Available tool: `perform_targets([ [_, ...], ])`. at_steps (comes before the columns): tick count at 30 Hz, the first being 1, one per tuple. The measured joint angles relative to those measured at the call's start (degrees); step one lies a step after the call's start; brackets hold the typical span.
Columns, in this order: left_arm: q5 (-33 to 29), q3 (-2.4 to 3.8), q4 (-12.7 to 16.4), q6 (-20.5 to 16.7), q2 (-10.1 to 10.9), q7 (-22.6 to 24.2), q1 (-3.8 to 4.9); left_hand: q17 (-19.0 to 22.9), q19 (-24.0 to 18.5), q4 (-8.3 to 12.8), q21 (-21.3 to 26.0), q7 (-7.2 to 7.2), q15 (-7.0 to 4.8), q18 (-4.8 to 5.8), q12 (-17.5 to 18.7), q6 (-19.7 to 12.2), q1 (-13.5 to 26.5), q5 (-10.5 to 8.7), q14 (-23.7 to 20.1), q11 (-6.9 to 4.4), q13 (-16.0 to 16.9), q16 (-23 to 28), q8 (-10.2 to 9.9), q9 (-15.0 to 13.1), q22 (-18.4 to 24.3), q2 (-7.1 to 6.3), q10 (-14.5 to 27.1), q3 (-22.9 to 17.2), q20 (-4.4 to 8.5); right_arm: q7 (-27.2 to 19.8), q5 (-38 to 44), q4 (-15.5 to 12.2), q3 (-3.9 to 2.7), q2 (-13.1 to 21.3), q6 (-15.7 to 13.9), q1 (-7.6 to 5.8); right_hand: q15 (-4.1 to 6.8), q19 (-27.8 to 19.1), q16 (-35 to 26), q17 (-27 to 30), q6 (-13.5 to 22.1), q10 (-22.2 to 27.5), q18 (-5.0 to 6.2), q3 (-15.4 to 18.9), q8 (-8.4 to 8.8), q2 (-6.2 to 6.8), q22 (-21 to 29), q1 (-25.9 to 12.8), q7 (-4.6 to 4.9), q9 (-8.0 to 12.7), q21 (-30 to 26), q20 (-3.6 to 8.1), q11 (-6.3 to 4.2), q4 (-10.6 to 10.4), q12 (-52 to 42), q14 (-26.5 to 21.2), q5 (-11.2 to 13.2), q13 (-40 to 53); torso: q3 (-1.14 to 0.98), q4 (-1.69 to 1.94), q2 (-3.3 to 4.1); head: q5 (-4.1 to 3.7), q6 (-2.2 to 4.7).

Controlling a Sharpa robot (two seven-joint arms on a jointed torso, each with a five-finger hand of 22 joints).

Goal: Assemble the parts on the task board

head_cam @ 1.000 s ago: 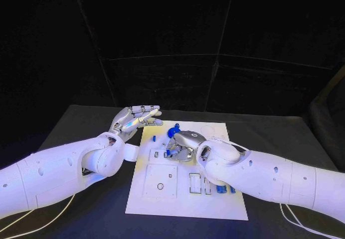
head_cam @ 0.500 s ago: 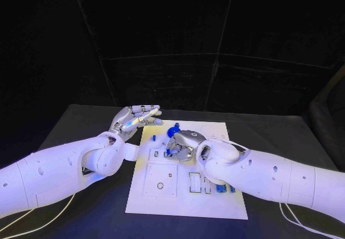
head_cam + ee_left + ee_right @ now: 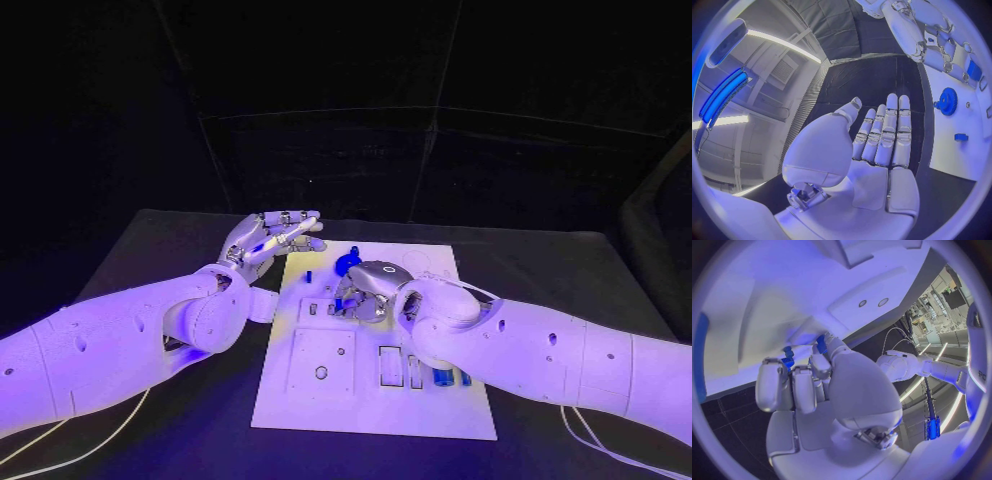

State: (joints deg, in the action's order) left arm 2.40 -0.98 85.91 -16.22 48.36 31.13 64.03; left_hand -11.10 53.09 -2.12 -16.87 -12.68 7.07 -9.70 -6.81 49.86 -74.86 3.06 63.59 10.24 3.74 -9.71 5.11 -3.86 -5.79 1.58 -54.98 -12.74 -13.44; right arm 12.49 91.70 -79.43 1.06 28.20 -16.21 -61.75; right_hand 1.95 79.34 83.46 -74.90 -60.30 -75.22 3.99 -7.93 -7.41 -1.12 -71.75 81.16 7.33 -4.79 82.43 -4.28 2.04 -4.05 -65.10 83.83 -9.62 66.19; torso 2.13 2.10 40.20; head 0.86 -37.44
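Black panelled walls (image 3: pixel 433 150) are enclosing the dark worktop (image 3: pixel 562 270); blue-lit strip lights (image 3: pixel 723 95) (ceiling-mounted) are glowing beside a ventilation grille (image 3: pixel 782 72).

A black table (image 3: pixel 173 240) sits before dark panelled walls (image 3: pixel 433 120).

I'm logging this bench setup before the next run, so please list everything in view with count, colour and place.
table: one, black, under the whole scene.
task board: one, white plate, middle of the table, with rectangular slots in its near half.
gear-shaped part: one, blue, at the board's far end, close to the right hand.
small parts: a few, blue, next to the near slots beside the right forearm; exact count too small to tell.
small block part: one, blue, lying on the board.
cables: white, on the table at both near corners.
left hand: silver, holding nothing, fingers straight, beside the board's far left corner.
right hand: silver, over the board's middle, fingers curled around a blue part.
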Motion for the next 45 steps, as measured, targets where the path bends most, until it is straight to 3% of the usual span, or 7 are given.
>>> perform_targets([
  [22,0.0,0.00,-0.2,0.1,0.0,-0.1,0.00,-0.1,0.0,0.0,0.0,0.00,0.00,-0.01,0.0,0.0,0.0,0.00,0.0,0.00,0.0,0.0,0.0,0.0,0.1,0.00,0.0,0.0,0.00,1.3,1.3,-0.3,-0.03,0.0,0.6,0.02,0.00,-0.5,-0.3,0.0,1.3,1.0,0.00,-0.2,0.61,2.55,0.7,-2.6,0.38,0.6,-0.2,-0.33,0.62,-0.2,1.7,0.0,-1.4,-1.6,0.00,0.01,0.02,-0.09,0.10],
  [37,0.0,0.00,-0.3,0.1,0.0,-0.3,0.00,-0.1,0.0,0.0,0.0,0.00,0.00,0.00,0.0,0.0,0.0,0.00,0.0,0.00,0.0,0.0,0.0,0.0,0.1,0.00,0.0,0.0,0.00,2.3,1.6,-0.5,0.04,0.0,0.1,0.16,-0.63,-0.9,-0.3,0.0,3.7,2.8,0.00,0.8,1.83,5.26,1.3,-5.3,0.95,1.0,-0.7,-0.75,1.16,-1.8,4.1,0.2,-1.4,-3.6,-0.01,0.02,0.03,-0.13,0.20],
  [45,0.0,0.00,-0.4,0.2,-0.1,-0.3,0.00,-0.1,0.0,0.0,0.0,0.00,0.00,-0.01,0.0,0.0,0.0,0.00,0.0,0.00,0.0,0.0,0.0,0.0,0.1,0.00,0.0,0.0,0.00,2.8,1.7,-0.6,0.16,0.1,-0.7,0.39,-0.83,-1.3,-0.8,0.0,5.5,4.4,0.00,1.7,2.46,5.87,2.0,-6.3,1.31,0.8,-1.1,-1.15,1.56,-2.7,6.1,0.0,-1.7,-5.6,-0.01,0.02,0.03,-0.25,0.26],
])
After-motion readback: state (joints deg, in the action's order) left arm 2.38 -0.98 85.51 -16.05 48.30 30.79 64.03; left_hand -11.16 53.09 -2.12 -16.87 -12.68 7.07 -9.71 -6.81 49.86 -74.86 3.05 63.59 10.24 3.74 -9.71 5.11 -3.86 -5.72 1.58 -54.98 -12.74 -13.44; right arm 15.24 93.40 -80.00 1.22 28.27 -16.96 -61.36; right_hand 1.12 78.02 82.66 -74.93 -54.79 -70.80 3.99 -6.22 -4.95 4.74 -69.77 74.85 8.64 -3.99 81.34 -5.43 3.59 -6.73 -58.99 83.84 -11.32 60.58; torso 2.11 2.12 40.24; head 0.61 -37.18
